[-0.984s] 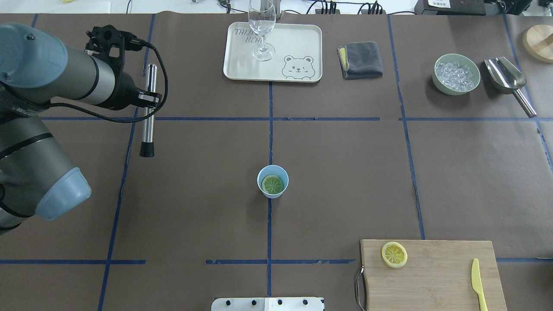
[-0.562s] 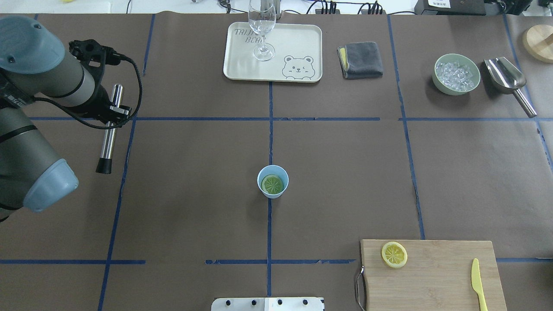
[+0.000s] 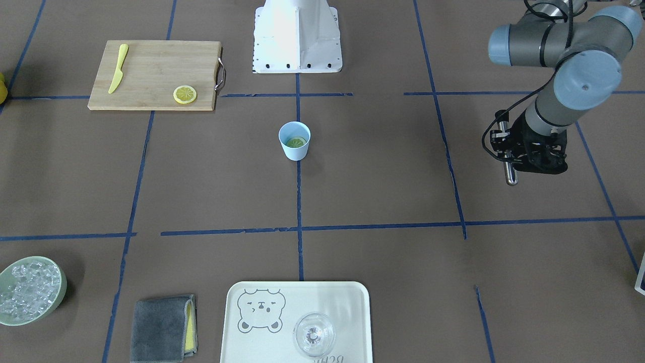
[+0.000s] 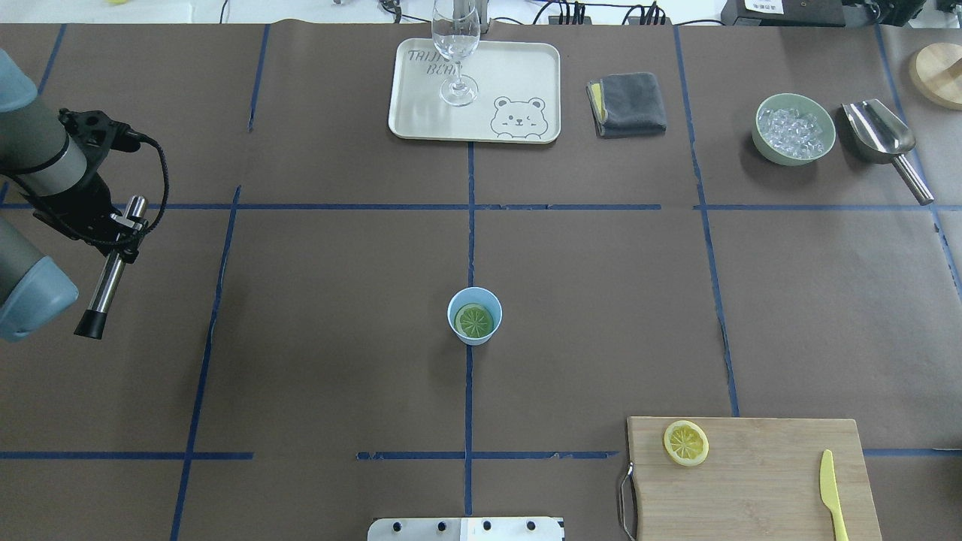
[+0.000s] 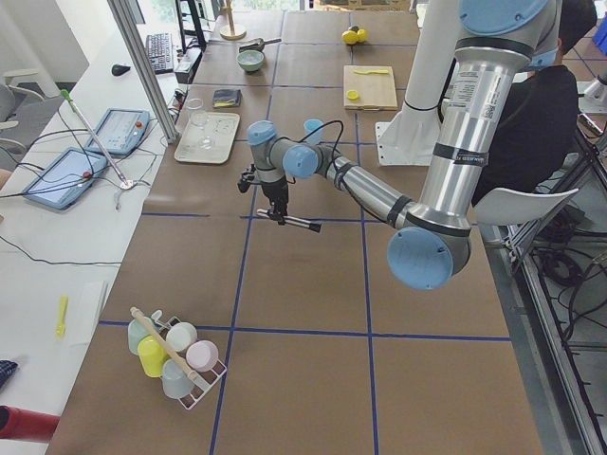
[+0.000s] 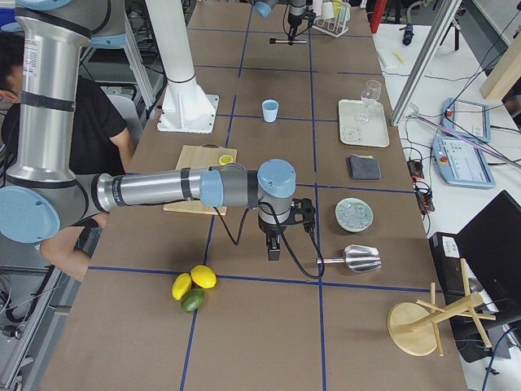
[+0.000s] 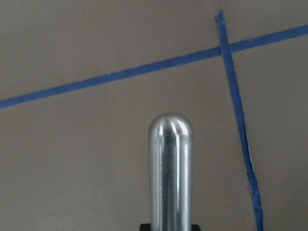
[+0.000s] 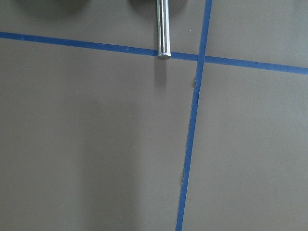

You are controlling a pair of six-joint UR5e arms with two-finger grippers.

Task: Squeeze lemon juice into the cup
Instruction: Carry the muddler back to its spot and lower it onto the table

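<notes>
The light-blue cup (image 4: 475, 331) stands at the table's middle with a green lemon slice (image 4: 475, 321) lying flat inside it. A second, yellow lemon slice (image 4: 685, 442) lies on the wooden cutting board (image 4: 766, 481). Far to the cup's left, my left gripper (image 4: 122, 224) is shut on a metal rod with a black tip (image 4: 105, 282), held above the table; the rod's rounded end (image 7: 169, 159) fills the left wrist view. My right gripper (image 6: 275, 236) shows only in the exterior right view, near the scoop; I cannot tell whether it is open or shut.
A tray (image 4: 526, 68) with a wine glass (image 4: 456, 52) stands at the back, beside a grey cloth (image 4: 627, 104). A green bowl of ice (image 4: 757, 143) and a metal scoop (image 4: 879, 131) are back right. A yellow knife (image 4: 830, 492) lies on the board.
My left arm has swung left and back toward the robot, carrying the metal rod farther from the cup. The cup and both lemon slices have not moved.
</notes>
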